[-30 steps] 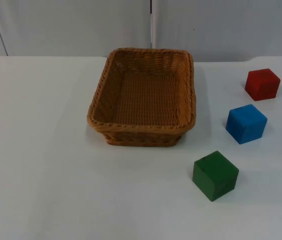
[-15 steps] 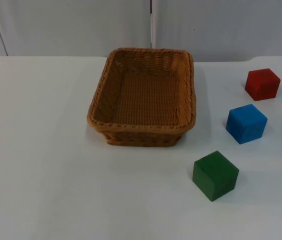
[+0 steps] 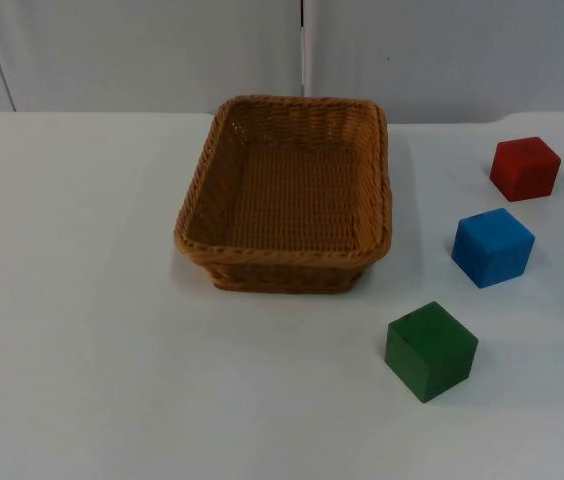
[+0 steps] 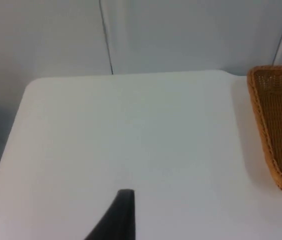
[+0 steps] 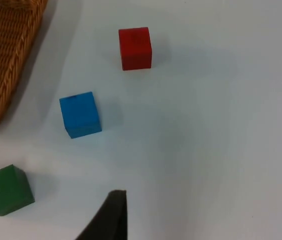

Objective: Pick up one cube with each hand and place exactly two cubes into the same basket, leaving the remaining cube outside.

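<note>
White worktop (image 3: 82, 330), matte and bare toward the near edge, ending at a grey partition wall (image 3: 142, 50) with a vertical seam.

Nearest: green cube (image 3: 430, 350), right of centre, turned slightly askew. Farther right: blue cube (image 3: 492, 246), then red cube (image 3: 524, 168), the three well apart in a loose line running away on the right side. Left of them, mid-worktop: wicker basket (image 3: 282, 252), empty, upright.

Left pincer (image 4: 122, 212) over the bare left part of the worktop, basket rim at its side; right pincer (image 5: 112, 215) above the cubes; one black fingertip visible on each, so apart or together cannot be told.

Risks, as judged: all cubes on the right, hence a long reach across the basket for the left arm and possible crowding of the two arms; askew green cube liable to twist or slip from a misaligned grip; third cube placed by mistake.
</note>
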You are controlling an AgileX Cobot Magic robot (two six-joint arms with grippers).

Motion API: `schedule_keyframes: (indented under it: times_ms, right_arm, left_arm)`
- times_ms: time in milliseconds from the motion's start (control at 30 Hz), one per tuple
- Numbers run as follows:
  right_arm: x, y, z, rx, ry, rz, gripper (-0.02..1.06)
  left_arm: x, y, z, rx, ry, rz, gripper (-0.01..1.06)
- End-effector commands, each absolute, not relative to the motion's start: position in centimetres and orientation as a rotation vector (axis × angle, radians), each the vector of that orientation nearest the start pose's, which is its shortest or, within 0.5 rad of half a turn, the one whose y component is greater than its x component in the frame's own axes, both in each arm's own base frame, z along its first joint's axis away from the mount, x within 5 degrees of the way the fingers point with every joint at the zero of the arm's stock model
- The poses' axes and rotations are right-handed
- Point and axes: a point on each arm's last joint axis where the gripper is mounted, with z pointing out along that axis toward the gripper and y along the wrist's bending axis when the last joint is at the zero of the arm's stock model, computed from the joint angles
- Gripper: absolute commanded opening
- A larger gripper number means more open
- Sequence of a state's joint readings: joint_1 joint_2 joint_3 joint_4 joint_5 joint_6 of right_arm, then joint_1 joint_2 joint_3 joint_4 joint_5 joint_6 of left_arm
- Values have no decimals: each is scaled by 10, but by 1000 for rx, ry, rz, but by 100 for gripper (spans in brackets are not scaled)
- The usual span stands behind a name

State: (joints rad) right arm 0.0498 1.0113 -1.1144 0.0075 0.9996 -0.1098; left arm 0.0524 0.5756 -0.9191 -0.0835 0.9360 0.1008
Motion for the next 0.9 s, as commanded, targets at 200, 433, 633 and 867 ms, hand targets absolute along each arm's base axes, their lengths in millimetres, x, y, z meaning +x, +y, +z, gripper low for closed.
schedule_keyframes:
  times_ms: [200,433,633,867]
  right_arm:
    - [215,11,393,-227,2381,-31,105]
    - [238,20,399,-301,2370,64,105]
    - [261,25,396,-326,2397,114,105]
    - [283,27,388,-342,2428,139,105]
  left_arm:
    - [108,-9,386,119,2138,-98,105]
    - [131,-23,380,292,2154,-260,105]
    - [150,-32,374,389,2155,-362,105]
    - [165,-42,365,467,2182,-418,105]
